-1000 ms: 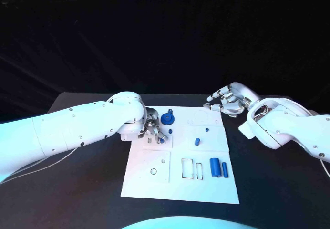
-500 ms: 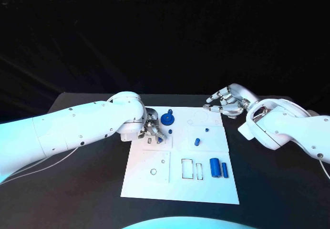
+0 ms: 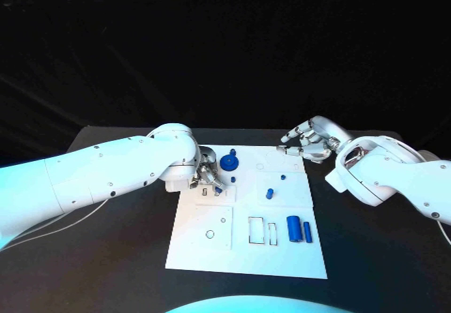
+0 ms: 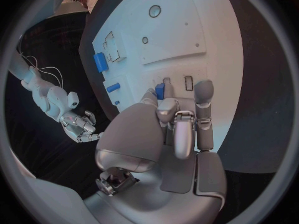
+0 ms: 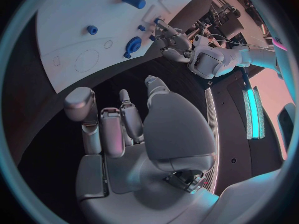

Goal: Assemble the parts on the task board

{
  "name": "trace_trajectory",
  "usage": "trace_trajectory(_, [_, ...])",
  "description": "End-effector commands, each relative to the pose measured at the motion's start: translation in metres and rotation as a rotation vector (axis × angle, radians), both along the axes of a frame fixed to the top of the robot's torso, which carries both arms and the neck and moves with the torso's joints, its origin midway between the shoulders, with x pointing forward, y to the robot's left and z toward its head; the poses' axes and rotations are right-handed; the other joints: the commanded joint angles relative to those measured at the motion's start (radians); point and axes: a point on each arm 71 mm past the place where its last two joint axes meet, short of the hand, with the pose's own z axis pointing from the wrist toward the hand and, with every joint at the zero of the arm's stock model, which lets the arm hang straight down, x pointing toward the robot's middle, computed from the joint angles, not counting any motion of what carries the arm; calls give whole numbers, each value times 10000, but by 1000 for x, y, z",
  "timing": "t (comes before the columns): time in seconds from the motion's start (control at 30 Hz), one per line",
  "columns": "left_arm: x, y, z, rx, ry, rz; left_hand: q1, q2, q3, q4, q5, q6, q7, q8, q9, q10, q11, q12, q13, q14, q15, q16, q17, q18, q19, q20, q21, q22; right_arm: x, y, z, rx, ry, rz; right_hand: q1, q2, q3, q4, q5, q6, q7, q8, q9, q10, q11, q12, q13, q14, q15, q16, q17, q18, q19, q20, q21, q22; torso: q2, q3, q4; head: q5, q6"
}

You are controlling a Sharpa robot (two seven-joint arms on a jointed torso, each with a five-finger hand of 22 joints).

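The white task board (image 3: 246,251) lies in the middle of the black table. My left hand (image 3: 208,177) hovers over its far left part and pinches a small blue part (image 4: 160,90) just above two narrow slots (image 4: 189,83). The part also shows under the fingers in the head view (image 3: 218,189). My right hand (image 3: 305,142) hangs over the board's far right corner, fingers curled and holding nothing (image 5: 124,129). On the board stand a blue round knob (image 3: 229,163) and a short peg (image 3: 270,193). A blue cylinder (image 3: 294,227) lies beside a thin blue bar (image 3: 307,232).
The board has rectangular cut-outs (image 3: 257,230) and a small round hole (image 3: 210,233) in its near half. Bare black table (image 3: 113,261) surrounds the board on all sides. A tiny blue piece (image 3: 283,176) sits near the right hand.
My right hand has shifted very slightly near the board's far corner. My left hand keeps the small blue part in the same place.
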Motion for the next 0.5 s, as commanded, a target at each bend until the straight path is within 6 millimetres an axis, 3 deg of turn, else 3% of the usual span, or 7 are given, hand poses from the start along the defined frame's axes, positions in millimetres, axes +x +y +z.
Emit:
trace_trajectory(0.03, [-1, 2, -1, -261, 114, 182, 656, -60, 802, -146, 71, -48, -17, 68, 104, -159, -8, -223, -171, 874, -89, 14, 2020, -93, -89, -14, 64, 27, -1, 1, 0, -435, -206, 230, -20, 98, -68, 23, 83, 61, -42, 34, 13, -54, -8, -26, 242, 398, -100, -48, -26, 199, -85, 15, -100, -28, 4, -5, 10, -8, 16])
trace_trajectory(0.07, [-1, 3, -1, -370, 65, 278, 787, -184, 1221, -145, 87, -61, 8, 76, 134, -193, 1, -324, -257, 875, -90, 16, 2023, -96, -96, -21, 83, 47, 0, 1, 0, -441, -204, 221, -39, 109, -86, 38, 87, 61, -43, 36, 15, -54, -9, -29, 237, 397, -100, -55, -29, 199, -84, 14, -111, -33, 3, -6, 14, -9, 22])
trace_trajectory(0.1, [0, 3, 0, -464, 27, 355, 843, -460, 2026, -42, 99, -41, 60, 126, 205, -175, 33, -407, -316, 879, -91, 22, 2035, -96, -109, -28, 120, 84, 0, 1, -1, -445, -201, 212, -80, 126, -120, 65, 78, 61, -44, 40, 19, -53, -10, -32, 230, 397, -102, -66, -34, 198, -80, 13, -128, -39, 4, -6, 21, -11, 31])
trace_trajectory(0.2, [0, 5, 1, -703, -101, 548, 255, -1725, 4509, 189, 9, -64, 12, 342, 497, -47, 71, -503, -404, 883, -28, 24, 2041, -109, -152, -1, 225, 180, 0, 0, -1, -455, -192, 199, -93, 131, -132, 73, 71, 61, -45, 41, 20, -51, -10, -32, 229, 398, -102, -68, -32, 198, -79, 13, -136, -43, 11, -1, 28, -11, 30])
trace_trajectory(0.3, [-2, 6, 3, -951, -193, 736, -350, -2325, 6070, -89, -17, -82, -26, 600, 773, 28, 31, -518, -426, 891, -48, 32, 2056, -93, -148, -17, 308, 261, 0, 0, -1, -462, -184, 197, -108, 135, -148, 81, 62, 60, -46, 42, 21, -50, -10, -32, 227, 398, -103, -72, -35, 199, -79, 12, -146, -49, 7, -4, 12, 8, 32])
trace_trajectory(0.5, [-5, 9, 6, -1334, -298, 993, -1259, -2796, 7522, -730, -55, -121, -36, 955, 1124, 17, -36, -701, -652, 900, -90, 38, 2067, -133, -58, -51, 490, 497, 0, 0, -2, -487, -155, 182, -121, 140, -161, 89, 57, 61, -46, 44, 23, -45, -11, -28, 230, 400, -103, -74, -34, 199, -77, 12, -152, -51, 7, 1, 18, 30, 28])
